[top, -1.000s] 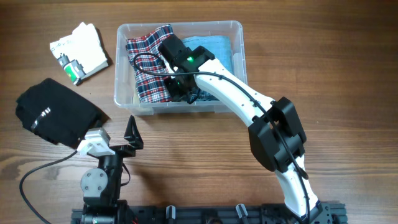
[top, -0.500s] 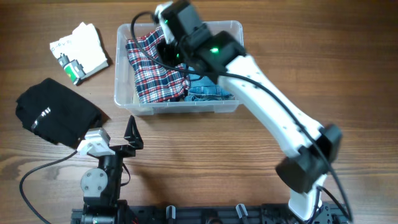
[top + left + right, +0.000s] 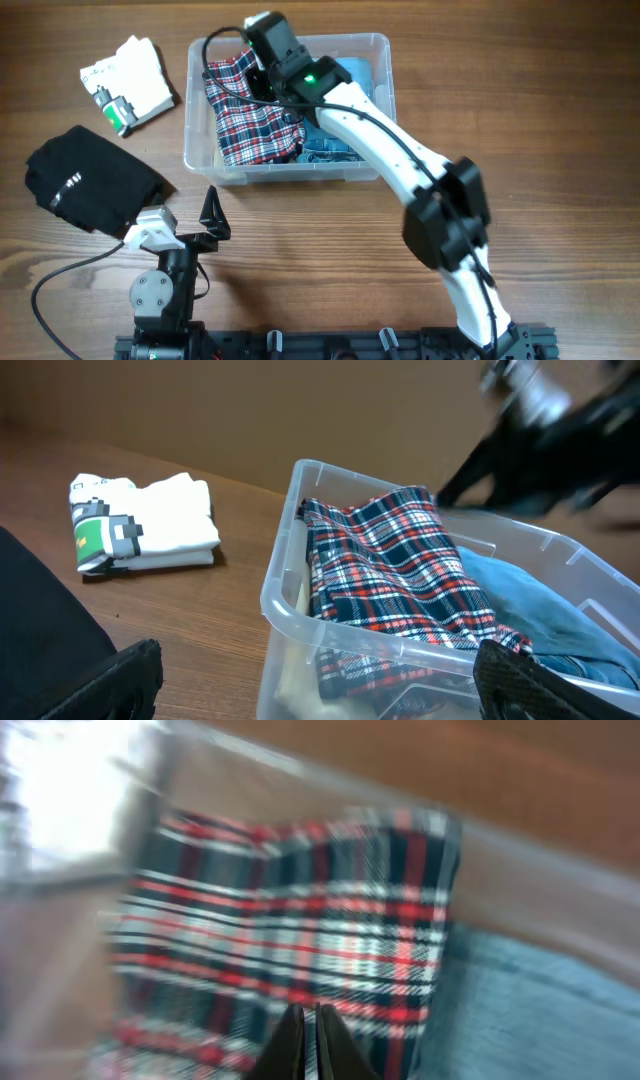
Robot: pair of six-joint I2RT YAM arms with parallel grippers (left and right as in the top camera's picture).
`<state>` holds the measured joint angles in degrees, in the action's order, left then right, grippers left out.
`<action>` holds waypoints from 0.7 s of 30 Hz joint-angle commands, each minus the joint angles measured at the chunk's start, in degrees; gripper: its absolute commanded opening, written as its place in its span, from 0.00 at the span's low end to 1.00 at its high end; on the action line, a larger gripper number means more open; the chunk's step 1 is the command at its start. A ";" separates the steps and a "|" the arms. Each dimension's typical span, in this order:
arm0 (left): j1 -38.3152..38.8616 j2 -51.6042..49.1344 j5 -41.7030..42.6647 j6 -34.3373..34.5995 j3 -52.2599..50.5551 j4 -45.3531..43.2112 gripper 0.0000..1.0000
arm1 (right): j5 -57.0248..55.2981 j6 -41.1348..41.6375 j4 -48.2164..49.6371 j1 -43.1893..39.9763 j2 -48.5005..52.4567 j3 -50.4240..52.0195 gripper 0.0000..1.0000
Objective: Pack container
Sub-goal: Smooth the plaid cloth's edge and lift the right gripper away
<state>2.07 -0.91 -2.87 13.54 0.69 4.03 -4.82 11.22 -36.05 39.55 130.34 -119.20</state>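
The clear plastic container [image 3: 380, 60] stands at the back middle of the table. A red, white and navy plaid garment [image 3: 250, 125] fills its left half, and a blue denim garment [image 3: 340, 150] lies in its right half. My right gripper [image 3: 258, 82] hangs over the back left of the container, above the plaid garment [image 3: 300, 920]. The right gripper [image 3: 311, 1040] is shut, with nothing between its fingers. My left gripper [image 3: 182, 222] rests open near the front left, short of the container's [image 3: 290, 560] front wall. The open left gripper [image 3: 325, 685] holds nothing.
A folded white garment with a green print [image 3: 125, 80] [image 3: 145, 525] lies at the back left. A folded black garment [image 3: 90, 180] [image 3: 30, 630] lies left of my left gripper. The right arm stretches across the container's right side.
My right gripper has risen from low in the container's front middle and swung to its back left, staying shut. The left arm has not moved.
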 commanded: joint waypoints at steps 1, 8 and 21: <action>-0.37 0.09 0.48 -1.36 -0.35 -0.15 1.00 | -0.63 4.42 0.42 -1.88 5.86 0.72 0.05; -0.37 0.09 0.48 -1.36 -0.35 -0.15 1.00 | 7.65 3.76 -0.48 -1.90 11.72 0.70 0.10; -0.37 0.09 0.48 -1.36 -0.35 -0.15 1.00 | 5.27 0.74 -6.34 -1.86 -7.39 -2.08 0.09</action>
<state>2.07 -0.91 -2.87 13.54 0.69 4.03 -0.21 13.37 -40.47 37.21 131.52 -120.01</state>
